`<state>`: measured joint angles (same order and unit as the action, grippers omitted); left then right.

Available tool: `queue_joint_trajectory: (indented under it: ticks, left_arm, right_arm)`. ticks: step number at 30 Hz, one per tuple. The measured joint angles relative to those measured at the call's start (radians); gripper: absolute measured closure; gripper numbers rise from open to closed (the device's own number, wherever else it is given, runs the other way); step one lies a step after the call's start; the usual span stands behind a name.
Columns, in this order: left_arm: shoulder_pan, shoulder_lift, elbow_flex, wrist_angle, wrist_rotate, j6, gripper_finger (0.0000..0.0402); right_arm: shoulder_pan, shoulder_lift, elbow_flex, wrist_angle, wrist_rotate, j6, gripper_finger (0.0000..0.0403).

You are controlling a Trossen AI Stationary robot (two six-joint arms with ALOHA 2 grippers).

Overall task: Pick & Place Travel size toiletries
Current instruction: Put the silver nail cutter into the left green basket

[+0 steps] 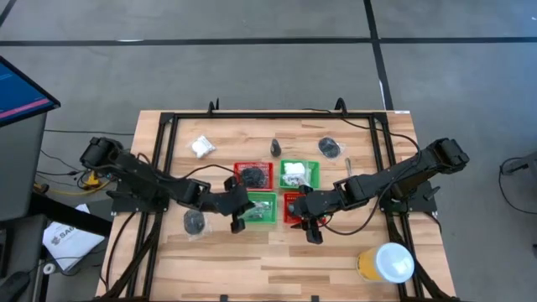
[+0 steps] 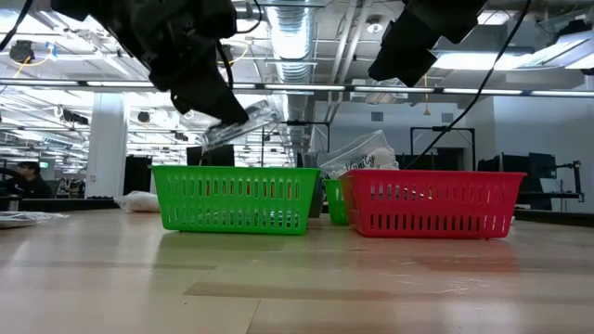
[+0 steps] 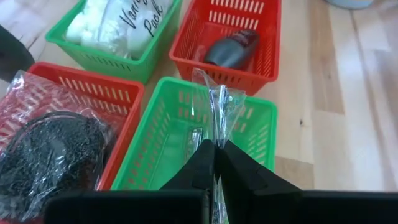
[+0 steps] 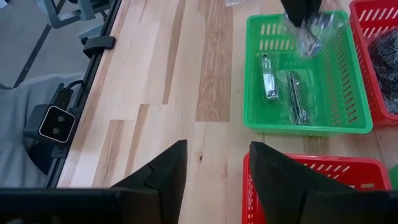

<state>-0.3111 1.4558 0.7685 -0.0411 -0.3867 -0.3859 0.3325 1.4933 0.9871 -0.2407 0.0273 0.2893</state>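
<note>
My left gripper [image 3: 214, 149] is shut on a clear crinkly packet [image 3: 219, 106] above the near green basket [image 3: 186, 134]. That basket holds thin silver tubes [image 4: 268, 78] in clear wraps. In the high view the left gripper [image 1: 238, 210] is at that basket's left edge. My right gripper [image 4: 214, 174] is open and empty, over the table by the near red basket [image 1: 295, 207], where a dark mini bottle [image 3: 233, 48] lies. Black coiled pieces [image 3: 53, 149] fill the far red basket, and white packets [image 3: 118, 22] fill the far green one. My left gripper pinches the clear packet between its two fingers at one end [image 3: 216, 140], slanting down from the table's left side. The packet is lifted clear and sticks out past the fingertips [image 2: 249, 119] over the near green basket [image 2: 237, 199].
Loose on the table are a white packet [image 1: 201, 148], a dark bottle [image 1: 275, 148], a black coil [image 1: 331, 148] on the far side and another black coil [image 1: 195, 222] near the left arm. The yellow tub with white lid [image 1: 388, 262] stands at the near right. Bare wood lies along the near edge.
</note>
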Motion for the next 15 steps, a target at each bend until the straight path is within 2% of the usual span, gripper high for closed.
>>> queue_joint_trajectory:
  ticks: [11,15]
  left_arm:
    - [0.023,0.026,0.000,0.010,0.000,0.007,0.0394]
    - [0.026,0.026,0.000,0.010,-0.008,0.007,0.0374]
  right_arm:
    - [0.000,0.000,0.000,0.003,0.000,0.000,0.0239]
    - [0.000,0.000,0.000,0.003,0.000,0.000,0.0239]
